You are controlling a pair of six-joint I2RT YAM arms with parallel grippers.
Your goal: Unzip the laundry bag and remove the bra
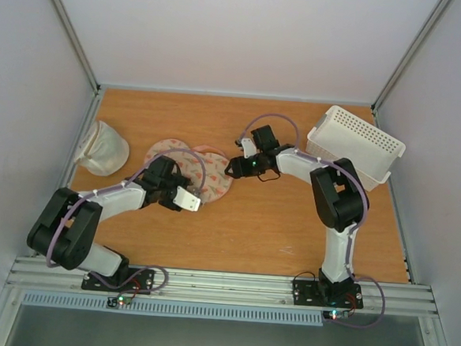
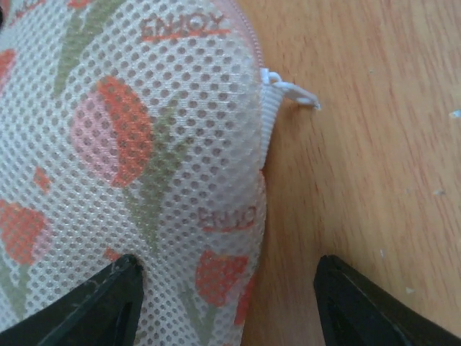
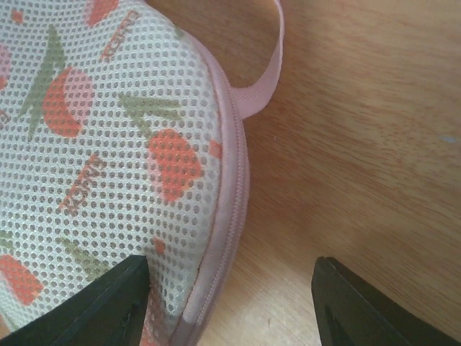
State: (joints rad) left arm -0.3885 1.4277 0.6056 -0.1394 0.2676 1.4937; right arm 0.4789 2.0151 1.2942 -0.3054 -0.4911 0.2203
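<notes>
1. The laundry bag (image 1: pixel 214 180) lies flat on the bench (image 1: pixel 273 239), a little to the left of the middle; it is cream with red and pink flowers on it.
2. The left hand (image 2: pixel 227 303) is over the near side of the bag; its two fingers are wide apart and hold nothing; one finger (image 2: pixel 94 303) is over the bag and the other is over bare wood.
3. A small white zip pull (image 2: pixel 292 92) sticks out from the edge of the bag onto the wood.
4. The right hand (image 3: pixel 230 303) is at the right end of the bag; its fingers are wide apart too and grip nothing; one is over the bag, one over the wood.
5. By this hand the pink zip edge (image 3: pixel 234 202) looks shut; a pink loop (image 3: pixel 270 65) curls out from it onto the bench.
6. A pale mesh sack (image 1: pixel 102 148) sits by the left edge of the bench; a white basket (image 1: pixel 355 142) with holes sits in the far right corner, tipped up.
</notes>
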